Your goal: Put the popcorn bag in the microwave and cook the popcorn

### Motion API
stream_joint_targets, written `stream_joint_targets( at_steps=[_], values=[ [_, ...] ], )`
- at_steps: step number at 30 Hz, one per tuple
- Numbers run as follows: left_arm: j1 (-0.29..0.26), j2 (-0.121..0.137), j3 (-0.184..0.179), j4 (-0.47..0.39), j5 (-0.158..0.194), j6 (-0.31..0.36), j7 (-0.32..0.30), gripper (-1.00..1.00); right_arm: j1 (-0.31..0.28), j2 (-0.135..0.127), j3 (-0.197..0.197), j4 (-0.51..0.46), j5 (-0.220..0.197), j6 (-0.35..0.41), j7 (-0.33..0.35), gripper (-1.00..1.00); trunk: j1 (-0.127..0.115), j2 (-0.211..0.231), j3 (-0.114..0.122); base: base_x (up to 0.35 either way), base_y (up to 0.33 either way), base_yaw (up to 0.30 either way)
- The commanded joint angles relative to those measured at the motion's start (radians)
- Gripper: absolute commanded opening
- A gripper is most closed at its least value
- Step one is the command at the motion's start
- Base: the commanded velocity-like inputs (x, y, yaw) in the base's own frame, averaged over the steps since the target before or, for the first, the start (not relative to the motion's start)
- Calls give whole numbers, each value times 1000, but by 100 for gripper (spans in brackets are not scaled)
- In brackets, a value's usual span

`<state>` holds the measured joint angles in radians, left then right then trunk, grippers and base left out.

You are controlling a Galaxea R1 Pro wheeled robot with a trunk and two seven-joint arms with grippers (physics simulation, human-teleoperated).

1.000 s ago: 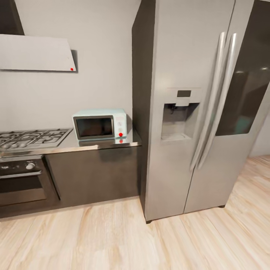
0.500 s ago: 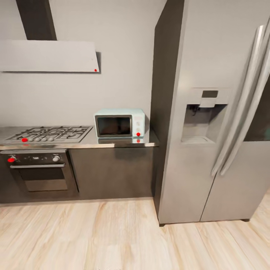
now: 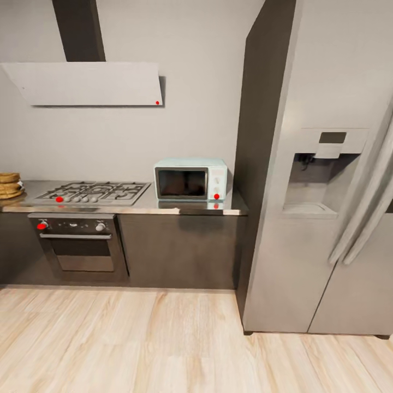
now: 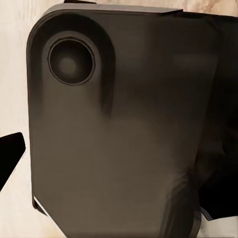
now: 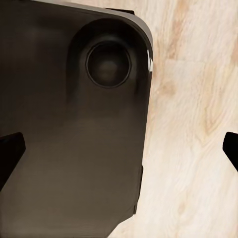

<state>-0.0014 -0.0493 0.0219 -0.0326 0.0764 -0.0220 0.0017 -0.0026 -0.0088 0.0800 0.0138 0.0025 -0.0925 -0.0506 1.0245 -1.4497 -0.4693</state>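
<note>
Head view. Kitchen wall run, seen from across a pale wood floor (image 3: 164, 344). Desk (image 3: 164, 206): glossy grey slab over dark brown cabinet fronts. Microwave (image 3: 191, 179): mint-blue, dark glass door shut, two white knobs with a red marker by the lower one; it stands at the desk's right end, close to the tall steel fridge (image 3: 322, 164). The fridge's dark side panel rises directly right of the microwave; its front carries a recessed dispenser (image 3: 319, 172). Gas hob (image 3: 95, 192): set into the desk left of the microwave, apart from it. Steel oven (image 3: 81, 245): below the hob, handle across the door, knobs above. Pale hood (image 3: 90, 83) with dark chimney on the wall above the hob. Popcorn bag (image 3: 10, 185): golden-brown ringed shape on the desk at the far left picture edge, cut off by the frame, well apart from the microwave with the hob between.

Against the picture half a second earlier: the whole scene sits further right and the bag's edge has come into frame, so the camera has turned left; the things themselves hold their places.

Left wrist view. A dark rounded robot body panel (image 4: 114, 129) with a circular recess, wood floor at the margins. One black tip of the left claw (image 4: 10, 156) at the edge; released or clenched cannot be told.

Right wrist view. A like dark panel (image 5: 69, 119) beside open wood floor (image 5: 193, 124). Black fingertips (image 5: 9, 153) of the right claw sit at opposite picture edges, spread wide, grasping nothing.
</note>
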Motion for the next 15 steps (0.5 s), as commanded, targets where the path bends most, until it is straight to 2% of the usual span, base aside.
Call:
stream_joint_targets(
  at_steps=[1,15],
  values=[
    [0,0,1,0,8,-2,-1,100,0,0,8,1,0,-4,-4,100,0,0,-1,259,91,3],
    [0,0,0,0,10,1,-3,100,0,0,12,1,2,-2,-3,100,0,0,-1,301,147,0]
  ],
)
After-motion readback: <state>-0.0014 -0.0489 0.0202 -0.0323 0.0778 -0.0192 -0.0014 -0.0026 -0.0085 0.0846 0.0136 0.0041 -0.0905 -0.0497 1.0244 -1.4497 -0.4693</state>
